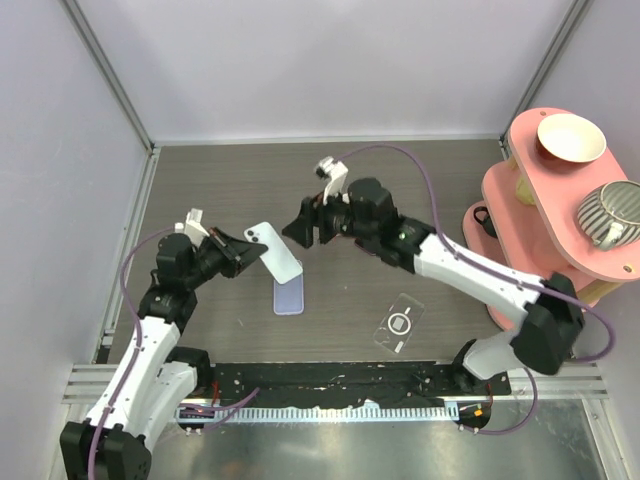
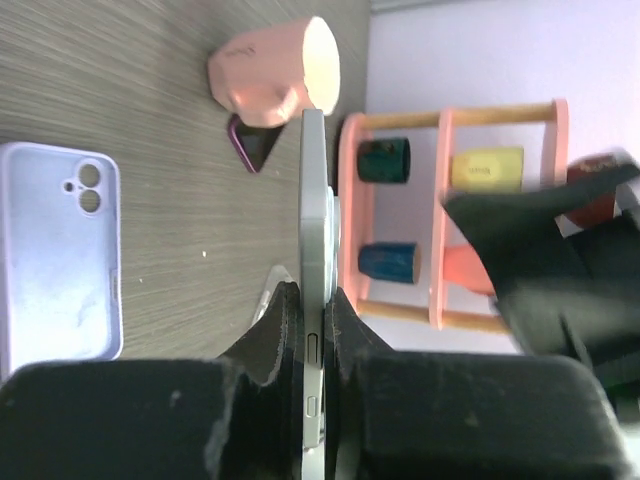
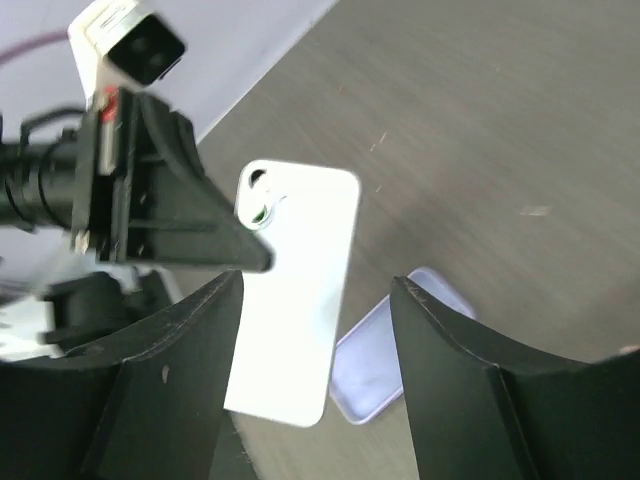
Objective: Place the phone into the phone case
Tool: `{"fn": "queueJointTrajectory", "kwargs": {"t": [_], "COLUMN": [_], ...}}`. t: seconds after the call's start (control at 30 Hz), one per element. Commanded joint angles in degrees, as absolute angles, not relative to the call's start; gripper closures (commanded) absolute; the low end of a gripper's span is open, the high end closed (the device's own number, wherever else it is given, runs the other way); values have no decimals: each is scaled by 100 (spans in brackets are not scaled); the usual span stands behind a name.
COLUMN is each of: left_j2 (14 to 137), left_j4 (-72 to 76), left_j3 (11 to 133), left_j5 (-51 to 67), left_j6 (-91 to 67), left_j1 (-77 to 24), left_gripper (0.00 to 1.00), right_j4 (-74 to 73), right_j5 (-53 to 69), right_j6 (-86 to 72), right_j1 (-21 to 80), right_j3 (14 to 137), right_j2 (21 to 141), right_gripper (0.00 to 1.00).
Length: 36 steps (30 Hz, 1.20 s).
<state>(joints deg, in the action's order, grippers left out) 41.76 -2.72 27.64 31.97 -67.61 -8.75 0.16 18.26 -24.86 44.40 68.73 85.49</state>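
"What does the counter (image 1: 420,190) look like?"

"Dark wood grain, matte, under soft, even light. A brushed metal plate (image 1: 400,445) runs along its near edge."

"And around it?"

"Plain pale walls (image 1: 330,60) on three sides, with aluminium posts (image 1: 110,80) at the far corners."

"Any furniture?"

"A pink tiered rack (image 1: 515,200) stands at the right. A cream bowl (image 1: 570,135) and a striped grey cup (image 1: 612,212) sit on its top tier. The left wrist view shows a teal cup (image 2: 385,160), a yellow cup (image 2: 485,168) and a blue cup (image 2: 388,262) on its shelves."
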Motion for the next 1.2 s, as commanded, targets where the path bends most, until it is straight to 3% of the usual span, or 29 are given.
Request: {"fn": "queueJointTrajectory", "kwargs": {"t": [0.0,0.23,0.4,0.53,0.83,1.17], "left_j2": [3999,4087,3982,3824,3683,3375], "left_j4": [-1527,-2425,-2750,-2786,-2971,-3164], "left_j3": [3523,3946,3981,3920,3797,3604], "left_j5": [2181,1618,1442,1380,1406,1406], "left_j6": [-6811,-7347,-7664,-7919,-8121,-8262], "left_j1": [-879,-879,-879,-879,-879,-888], "left_gripper": [100,100,100,100,100,100], "right_j4": [-117,2519,2426,3031,3295,3375], "right_j5": [-755,-844,-957,-1852,-2153,-2435], "right_j6": [208,1791,2862,3584,4131,4491], "right_j1": [5527,6775,7223,7664,7910,8024], "right_j3": [6198,4510,4430,4386,4869,5317], "right_j2": [7762,6707,7004,7478,8418,9070], "right_gripper": [34,36,36,36,41,72]}}
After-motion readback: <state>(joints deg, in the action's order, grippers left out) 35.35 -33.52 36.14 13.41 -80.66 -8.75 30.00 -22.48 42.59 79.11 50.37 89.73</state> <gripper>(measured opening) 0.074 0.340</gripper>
